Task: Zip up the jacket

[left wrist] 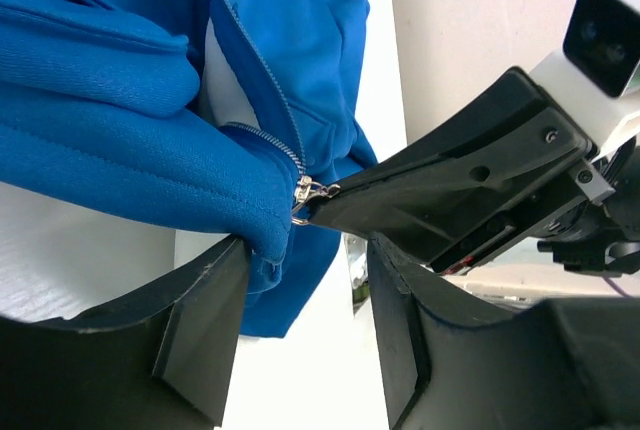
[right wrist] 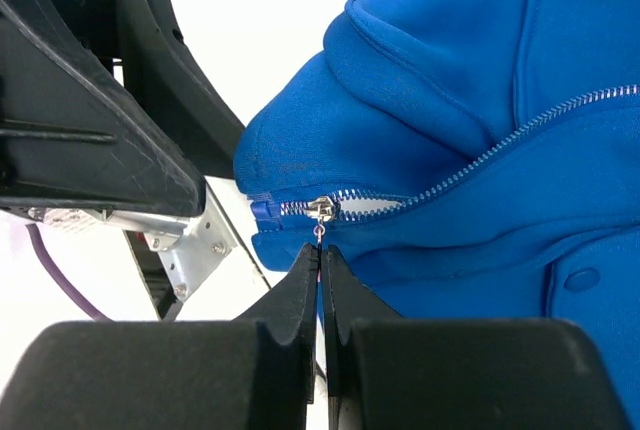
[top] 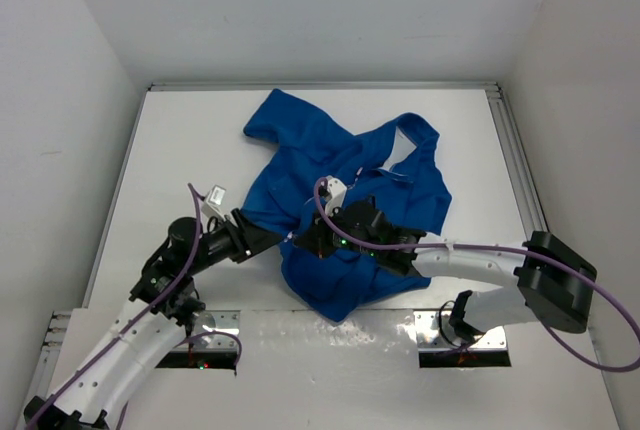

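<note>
The royal-blue jacket [top: 350,165] lies crumpled on the white table, front partly open, whitish lining showing near the collar. My right gripper [top: 306,240] is at its lower left hem. In the right wrist view [right wrist: 322,255] it is shut on the small pull tab of the silver zipper slider [right wrist: 321,208], which sits near the bottom end of the zipper. My left gripper [top: 270,240] is just left of it and open. In the left wrist view [left wrist: 306,275] the bunched hem [left wrist: 250,210] rests against its left finger [left wrist: 200,320], beside the slider [left wrist: 305,193].
White walls enclose the table on three sides, with a metal rail [top: 512,165] along the right edge. Metal mounting plates [top: 215,335] [top: 462,338] sit at the near edge. A purple cable [top: 500,248] runs along the right arm.
</note>
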Controlling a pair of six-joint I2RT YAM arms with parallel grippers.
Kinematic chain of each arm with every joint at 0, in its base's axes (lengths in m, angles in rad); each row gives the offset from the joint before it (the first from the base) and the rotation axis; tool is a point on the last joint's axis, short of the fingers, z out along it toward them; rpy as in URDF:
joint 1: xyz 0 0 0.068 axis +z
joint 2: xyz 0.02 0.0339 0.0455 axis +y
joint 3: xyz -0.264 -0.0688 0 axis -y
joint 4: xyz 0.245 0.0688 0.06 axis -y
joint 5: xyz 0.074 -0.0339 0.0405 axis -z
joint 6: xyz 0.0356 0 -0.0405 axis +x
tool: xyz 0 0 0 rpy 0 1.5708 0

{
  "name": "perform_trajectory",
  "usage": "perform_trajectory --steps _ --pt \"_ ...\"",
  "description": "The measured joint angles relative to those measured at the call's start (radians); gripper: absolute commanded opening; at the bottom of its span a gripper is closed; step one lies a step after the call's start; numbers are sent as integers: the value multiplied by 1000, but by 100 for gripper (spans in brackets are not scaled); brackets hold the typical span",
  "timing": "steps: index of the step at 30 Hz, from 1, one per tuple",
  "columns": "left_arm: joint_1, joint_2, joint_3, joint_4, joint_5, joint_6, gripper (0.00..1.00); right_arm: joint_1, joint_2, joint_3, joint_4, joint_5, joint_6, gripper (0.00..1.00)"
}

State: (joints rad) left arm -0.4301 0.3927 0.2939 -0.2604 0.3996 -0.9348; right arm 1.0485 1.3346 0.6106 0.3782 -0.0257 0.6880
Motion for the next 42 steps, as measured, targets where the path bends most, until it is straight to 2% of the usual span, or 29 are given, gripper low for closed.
perform_trajectory --steps 7,9,19,26,28,32,37,42 --pt "0 26 -1 10 32 13 41 0 0 8 -12 0 0 0" --pt "0 26 -11 34 43 8 37 0 0 11 -13 0 0 0" --pt "0 58 -100 146 91 -32 29 0 0 17 -14 0 1 0" --pt "0 76 -115 225 89 -44 10 0 0 24 -14 -1 1 0" --pt "0 90 -115 245 85 -44 0 0 0 24 -15 -1 1 0" --pt "0 112 -115 262 79 -35 0 -1 0 28 -35 5 0 0" --pt "0 61 -66 156 48 38 0 1 -4 67 -144 117 -37 0" --pt "0 1 76 -27 -41 141 0 6 -33 145 -216 273 -103 0"
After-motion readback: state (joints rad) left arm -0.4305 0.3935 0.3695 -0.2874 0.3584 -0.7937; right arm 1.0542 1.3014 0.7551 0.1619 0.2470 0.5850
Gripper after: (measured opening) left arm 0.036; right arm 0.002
